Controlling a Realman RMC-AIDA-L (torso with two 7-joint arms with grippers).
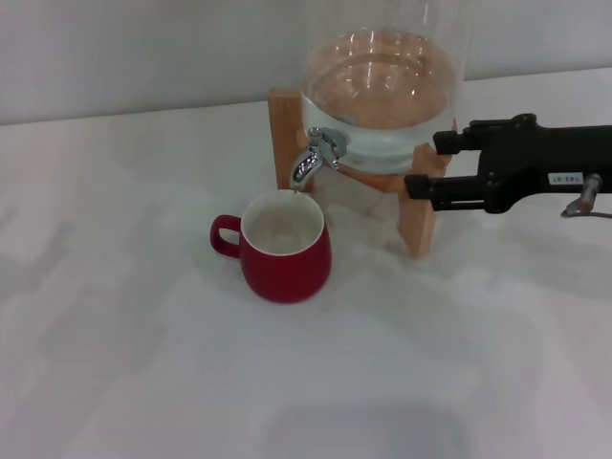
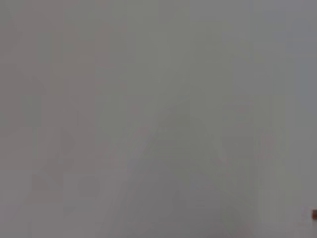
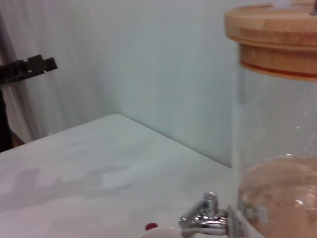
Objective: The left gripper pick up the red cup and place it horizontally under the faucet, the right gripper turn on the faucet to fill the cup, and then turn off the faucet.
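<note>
The red cup [image 1: 285,251] stands upright on the white table, handle toward my left, its open mouth right under the spout of the chrome faucet [image 1: 316,156]. The faucet sticks out of a glass jar [image 1: 382,96] on a wooden stand. My right gripper [image 1: 426,164] is open, level with the faucet and a little to its right, fingers pointing at the stand, touching nothing. The right wrist view shows the faucet [image 3: 205,218] and a bit of the cup's rim [image 3: 151,227]. A black jointed claw far off [image 3: 29,67] looks like my left gripper, raised away from the cup.
The wooden stand [image 1: 418,225] holds the jar, about half full of water, with a wooden lid [image 3: 272,34]. A pale wall runs close behind the jar. The left wrist view shows only a blank grey surface.
</note>
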